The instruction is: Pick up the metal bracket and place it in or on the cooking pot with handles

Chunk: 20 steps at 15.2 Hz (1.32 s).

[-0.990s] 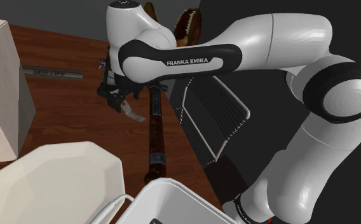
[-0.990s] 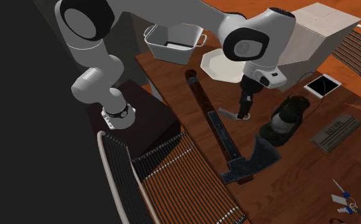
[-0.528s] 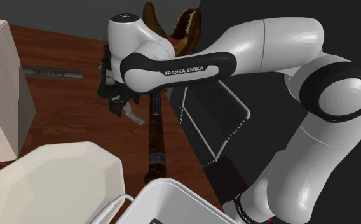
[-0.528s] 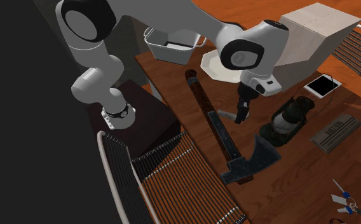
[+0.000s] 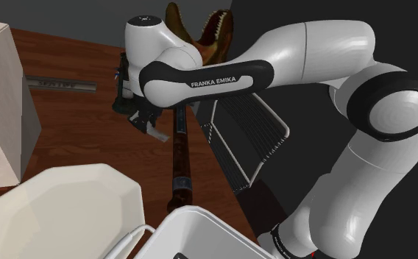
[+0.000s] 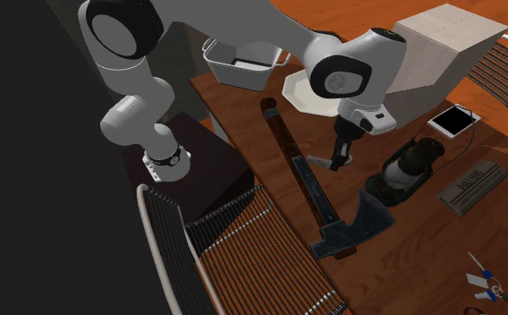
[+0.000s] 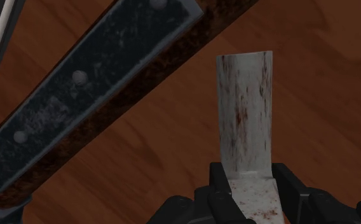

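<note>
The metal bracket (image 7: 244, 108), a pale speckled strip, lies on the brown wooden table beside the axe handle. My black gripper (image 7: 249, 175) stands over its near end, with a finger pressed against each side, clasping it. From outside, the gripper (image 6: 337, 161) points down at the bracket (image 6: 319, 161) in the middle of the table; the shoulder view has gripper (image 5: 143, 121) and bracket (image 5: 156, 131) low on the tabletop. The white cooking pot (image 6: 234, 76) with handles sits at the table's end by the stand, its rim (image 5: 193, 213) at the shoulder view's bottom.
A long axe (image 6: 310, 188) lies along the table right next to the bracket. A white octagonal dish (image 6: 308, 94), a beige box (image 6: 440, 45), a dark lantern (image 6: 404, 166), a tablet (image 6: 453, 119) and a grey plaque (image 6: 471, 186) stand around. Wire racks (image 6: 234, 251) flank the table's edge.
The hand shifted a little and came down over the bracket. Its fingers, wide apart before, have drawn in onto the bracket's sides. The bracket has not moved.
</note>
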Tool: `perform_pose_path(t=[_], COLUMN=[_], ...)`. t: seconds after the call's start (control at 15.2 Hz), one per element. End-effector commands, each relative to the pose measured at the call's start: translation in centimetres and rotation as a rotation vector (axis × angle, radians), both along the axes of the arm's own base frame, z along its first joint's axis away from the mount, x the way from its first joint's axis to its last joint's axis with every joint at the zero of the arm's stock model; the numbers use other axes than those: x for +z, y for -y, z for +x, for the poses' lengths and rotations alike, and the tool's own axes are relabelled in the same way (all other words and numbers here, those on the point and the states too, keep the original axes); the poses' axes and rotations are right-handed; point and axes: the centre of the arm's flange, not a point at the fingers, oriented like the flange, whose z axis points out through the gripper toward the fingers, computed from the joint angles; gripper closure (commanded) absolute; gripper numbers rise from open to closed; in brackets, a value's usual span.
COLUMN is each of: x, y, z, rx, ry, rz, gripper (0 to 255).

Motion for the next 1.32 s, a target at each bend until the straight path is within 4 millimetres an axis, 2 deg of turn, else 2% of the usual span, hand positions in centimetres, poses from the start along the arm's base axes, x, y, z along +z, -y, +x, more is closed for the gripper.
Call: perform_pose_path(t=[0.0, 0.4, 1.25], x=[0.0, 0.0, 6.8], y=[0.0, 0.0, 0.0], z=[0.0, 0.0, 0.0], rx=[-0.001, -0.001, -0.001], ry=[-0.001, 0.000, 0.000], rz=[-0.001, -0.001, -0.001], gripper=[255, 255, 255])
